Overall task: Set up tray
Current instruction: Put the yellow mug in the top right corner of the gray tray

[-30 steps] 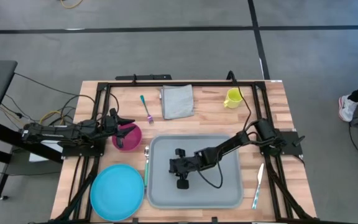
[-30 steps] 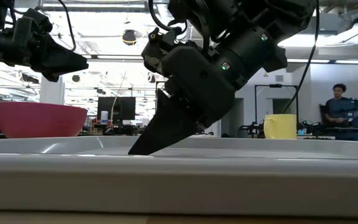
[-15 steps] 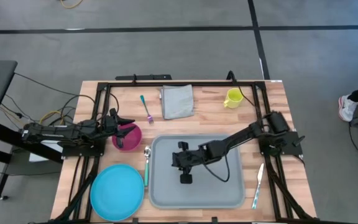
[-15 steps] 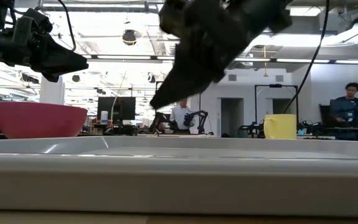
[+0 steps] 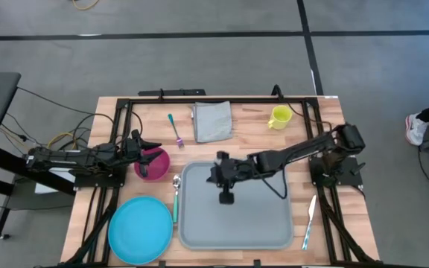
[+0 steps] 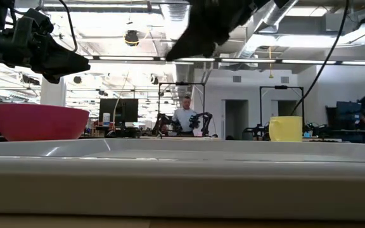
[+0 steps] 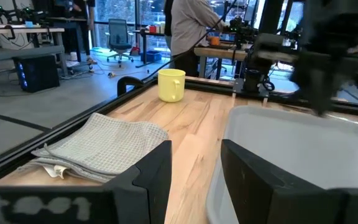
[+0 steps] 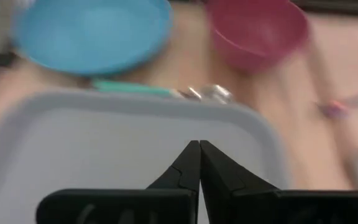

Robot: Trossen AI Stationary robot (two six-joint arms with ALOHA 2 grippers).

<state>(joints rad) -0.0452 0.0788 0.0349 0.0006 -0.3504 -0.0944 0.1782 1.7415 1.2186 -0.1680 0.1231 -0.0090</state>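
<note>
While tray [image 5: 237, 205] sits front-centre on table [image 5: 255, 119], bare, we count setup as barely begun. Right gripper [image 5: 216, 174] hangs over tray's far edge, fingers pressed together, holding nothing. Left gripper [image 5: 155, 144] waits above pink bowl [image 5: 152, 164], fingers spread. Still off tray: plate [image 5: 140, 229], cup [image 5: 278, 117], napkin [image 5: 212, 121], probably spoon [image 5: 176, 195], fork [image 5: 175, 130], knife [image 5: 308, 221].

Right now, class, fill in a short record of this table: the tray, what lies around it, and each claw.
tray: grey, nothing on it
plate: blue, left of tray
bowl: pink, under left claw
spoon: along tray's left rim
knife: right of tray
left claw: open, over bowl
right claw: shut, empty, above tray
</note>
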